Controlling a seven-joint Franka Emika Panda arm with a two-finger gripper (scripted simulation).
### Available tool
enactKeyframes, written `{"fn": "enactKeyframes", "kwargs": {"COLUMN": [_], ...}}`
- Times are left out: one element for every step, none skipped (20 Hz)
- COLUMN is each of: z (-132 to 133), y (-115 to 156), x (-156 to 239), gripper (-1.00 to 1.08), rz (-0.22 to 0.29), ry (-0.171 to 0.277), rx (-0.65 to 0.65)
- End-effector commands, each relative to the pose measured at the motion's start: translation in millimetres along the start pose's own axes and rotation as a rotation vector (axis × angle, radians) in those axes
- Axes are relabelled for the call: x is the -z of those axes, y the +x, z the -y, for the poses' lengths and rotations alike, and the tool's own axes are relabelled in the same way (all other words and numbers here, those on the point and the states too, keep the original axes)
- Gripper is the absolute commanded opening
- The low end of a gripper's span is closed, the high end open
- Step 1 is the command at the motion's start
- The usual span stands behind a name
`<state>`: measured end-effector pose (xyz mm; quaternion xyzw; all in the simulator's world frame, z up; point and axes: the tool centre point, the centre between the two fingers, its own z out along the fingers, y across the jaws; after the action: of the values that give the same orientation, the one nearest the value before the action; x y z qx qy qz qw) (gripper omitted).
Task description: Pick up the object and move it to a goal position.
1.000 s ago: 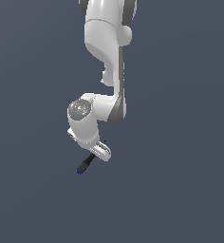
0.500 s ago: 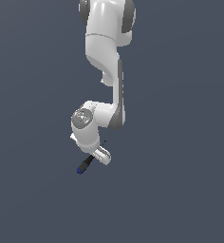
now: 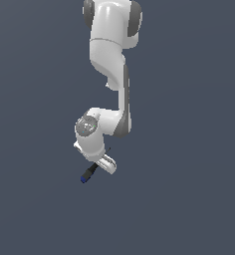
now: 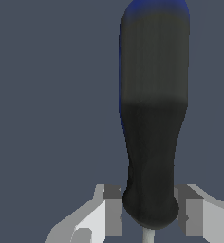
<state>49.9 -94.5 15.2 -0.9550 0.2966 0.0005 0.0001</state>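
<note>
Here I am, end effector (image 4: 147,216) set narrow around the screwdriver (image 4: 152,118), fingers (image 4: 111,209) on either side of the handle's lower end, right where the thin shaft begins. In the wrist view the black handle runs straight away from me, its blue cap at the far end. From the exterior view the tool pokes out below my wrist toward that view's left, blue cap lowest, against the plain grey backdrop (image 3: 189,199). Whether it hangs clear of any surface or rests on one, I can't tell from here.

The risk, as I judge it: I'm gripping near one end, so most of the handle sticks out beyond my pads. A quick swing or sharp stop could make it pivot between the fingers, or slide out altogether. The handle looks rounded too, so it may roll in the grip. No goal marker shows in either view, so steady motion seems wise.
</note>
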Motion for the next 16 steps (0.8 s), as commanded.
{"fn": "enactKeyframes", "kwargs": {"z": [-0.1, -0.1, -0.1, -0.1, -0.2, -0.5, -1.4, -2.8, -4.9, -7.6, -10.9, -14.9, -19.5, -24.8, -30.9, -37.7], "y": [0.4, 0.4, 0.4, 0.4, 0.2, 0.3, 0.6, 1.1, 1.8, 2.7, 3.8, 5.1, 6.7, 8.5, 10.6, 12.9], "x": [0.0, 0.0, 0.0, 0.0, 0.4, 0.6, 1.4, 2.8, 4.7, 6.8, 9.8, 13.5, 17.7, 22.5, 28.1, 34.4], "gripper": [-1.00, -1.00, -1.00, -1.00, -1.00, -1.00, -1.00, -1.00, -1.00, -1.00, -1.00, -1.00, -1.00, -1.00, -1.00, -1.00], "rz": [-0.001, -0.001, -0.001, -0.001, -0.001, -0.001, -0.001, -0.001, -0.001, 0.000, 0.000, 0.000, 0.000, 0.000, 0.000, 0.000], "ry": [0.000, 0.000, 0.000, 0.000, 0.000, 0.000, 0.000, 0.000, 0.000, 0.000, 0.000, 0.000, 0.000, 0.000, 0.000, 0.000], "rx": [0.000, 0.000, 0.000, 0.000, 0.000, 0.000, 0.000, 0.000, 0.000, 0.000, 0.000, 0.000, 0.000, 0.000, 0.000, 0.000]}}
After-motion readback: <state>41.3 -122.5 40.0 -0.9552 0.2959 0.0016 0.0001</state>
